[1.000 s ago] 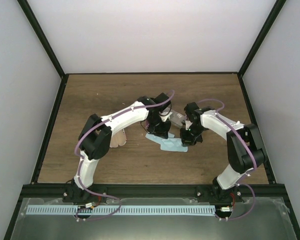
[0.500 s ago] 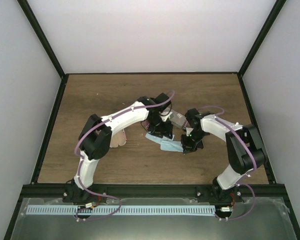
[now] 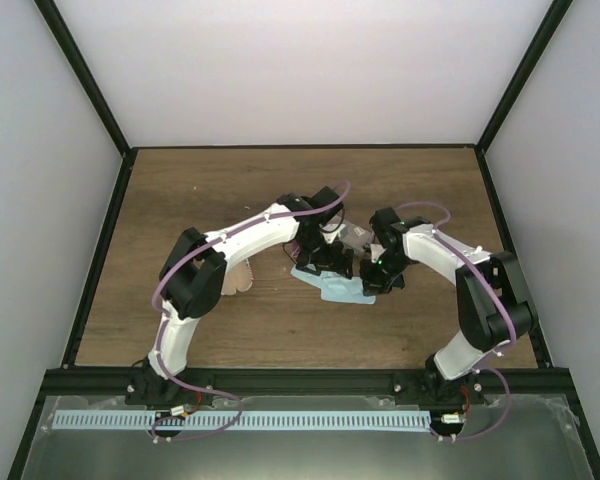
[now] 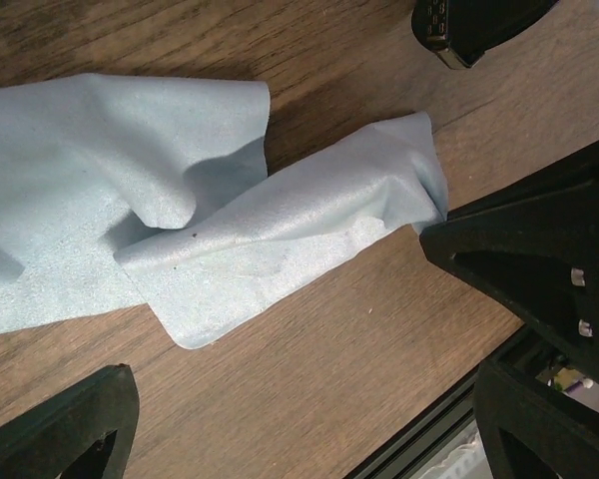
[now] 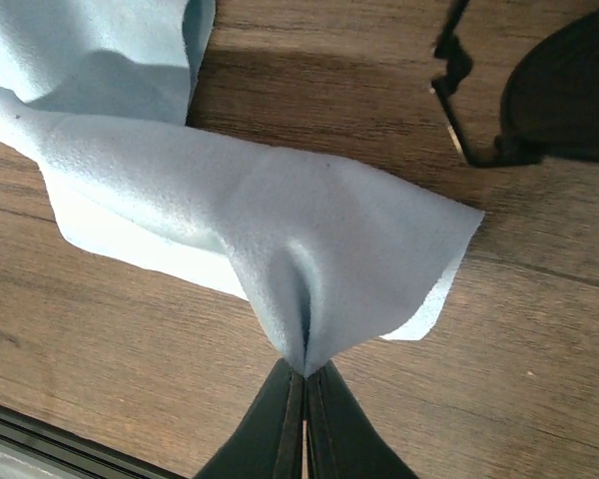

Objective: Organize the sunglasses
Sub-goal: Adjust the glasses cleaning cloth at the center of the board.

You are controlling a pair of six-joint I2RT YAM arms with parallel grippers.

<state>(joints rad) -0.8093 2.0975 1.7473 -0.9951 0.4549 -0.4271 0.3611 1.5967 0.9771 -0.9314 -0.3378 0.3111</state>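
Note:
A black thin-framed pair of sunglasses (image 5: 564,95) lies on the wood at the top right of the right wrist view; in the top view the arms hide it. My right gripper (image 5: 304,371) is shut on a fold of a light blue cloth (image 5: 280,230), which is lifted into a peak. My left gripper (image 4: 309,419) stands open just above the table, with nothing between its fingers (image 4: 70,429), and the blue cloth (image 4: 280,239) lies spread in front of it. From above, both grippers (image 3: 332,262) (image 3: 375,278) meet over the cloth (image 3: 342,292) at mid-table.
A clear grey case (image 3: 355,238) sits just behind the two grippers. A pink-striped oval case (image 3: 242,276) lies under the left forearm. The black frame rail (image 3: 300,378) runs along the table's near edge, and white walls close in the other sides.
My left gripper has gone from shut to open and let go of the cloth. The right gripper dipped toward the near edge, then came back, still pinching the cloth.

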